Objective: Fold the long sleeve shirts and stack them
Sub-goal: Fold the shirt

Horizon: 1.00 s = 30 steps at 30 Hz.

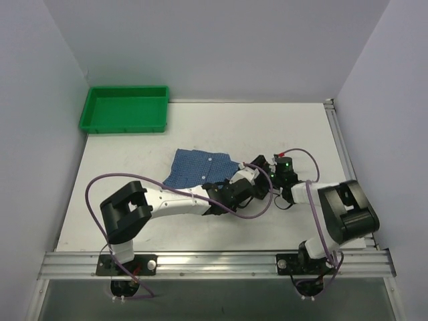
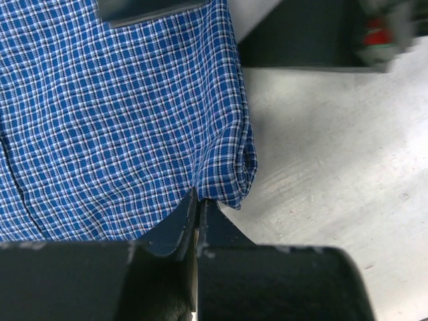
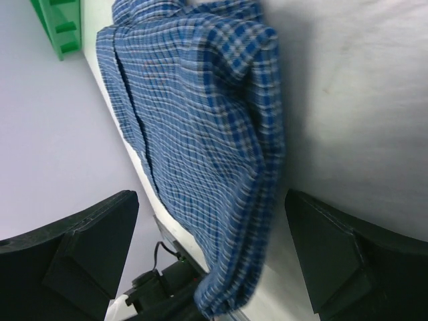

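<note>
White table [image 1: 200, 127], arms reaching to its middle. Green tray [image 1: 124, 127] at the far left corner, well apart from the cloth. Blue checked shirt [image 1: 197, 167] lies folded mid-table, collar up. Right gripper [image 3: 210, 200]: fingers spread wide, the shirt's folded edge between them. Left gripper [image 2: 198, 207]: fingers pressed together, pinching a rolled corner of the shirt at its near edge.

— Where does the tray [image 1: 124, 127] lie from the shirt [image 1: 197, 167]?
— Behind it, off left, well apart, both on the table [image 1: 267, 127].
— The grippers?
— The left gripper [image 2: 197, 221] pinches the shirt's right edge; the right gripper [image 3: 210, 197] straddles that edge.
</note>
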Available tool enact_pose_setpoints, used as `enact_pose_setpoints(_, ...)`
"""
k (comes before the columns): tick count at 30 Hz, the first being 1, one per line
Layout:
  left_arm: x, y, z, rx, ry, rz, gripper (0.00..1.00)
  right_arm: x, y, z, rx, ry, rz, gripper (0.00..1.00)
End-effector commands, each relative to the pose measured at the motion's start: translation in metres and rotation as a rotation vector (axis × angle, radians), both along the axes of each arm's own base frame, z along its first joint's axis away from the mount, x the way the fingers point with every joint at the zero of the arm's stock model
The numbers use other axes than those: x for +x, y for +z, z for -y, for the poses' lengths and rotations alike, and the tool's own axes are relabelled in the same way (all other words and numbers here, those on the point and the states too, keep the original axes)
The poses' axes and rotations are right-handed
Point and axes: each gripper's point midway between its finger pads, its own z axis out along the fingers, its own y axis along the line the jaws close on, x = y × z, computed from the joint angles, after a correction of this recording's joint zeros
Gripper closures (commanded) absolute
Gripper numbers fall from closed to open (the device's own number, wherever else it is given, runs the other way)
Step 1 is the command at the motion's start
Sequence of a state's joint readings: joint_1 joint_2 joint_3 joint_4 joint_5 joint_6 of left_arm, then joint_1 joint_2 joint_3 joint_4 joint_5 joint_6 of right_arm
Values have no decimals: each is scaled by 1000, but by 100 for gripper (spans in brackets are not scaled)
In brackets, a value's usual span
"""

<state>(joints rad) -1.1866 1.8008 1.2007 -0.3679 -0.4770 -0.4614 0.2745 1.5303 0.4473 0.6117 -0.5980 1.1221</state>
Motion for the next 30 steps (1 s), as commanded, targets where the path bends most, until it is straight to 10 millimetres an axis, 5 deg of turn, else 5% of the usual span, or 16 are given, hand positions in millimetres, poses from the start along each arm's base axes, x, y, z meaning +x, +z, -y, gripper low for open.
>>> enact_pose_setpoints(1, 5, 25, 13, -129, 27, 0, 100, 0, -16, -14, -10, -13, -34, 0)
enact_pose_setpoints(12, 17, 59, 10, -245, 92, 14, 100, -8, -34, -36, -58, 27, -72, 1)
enact_pose_setpoints(18, 4, 40, 17, -266, 72, -62, 100, 1, -34, -49, -24, 37, -59, 6)
enact_pose_setpoints(25, -13, 26, 22, -279, 53, -114, 100, 5, -33, -51, -29, 59, -22, 30)
enact_pose_setpoints(28, -15, 28, 22, -288, 50, -121, 98, 3, -36, -50, -36, 68, -23, 46)
enact_pose_setpoints(30, -15, 31, 20, -294, 53, -117, 94, 0, -36, -48, -40, 74, -15, 65)
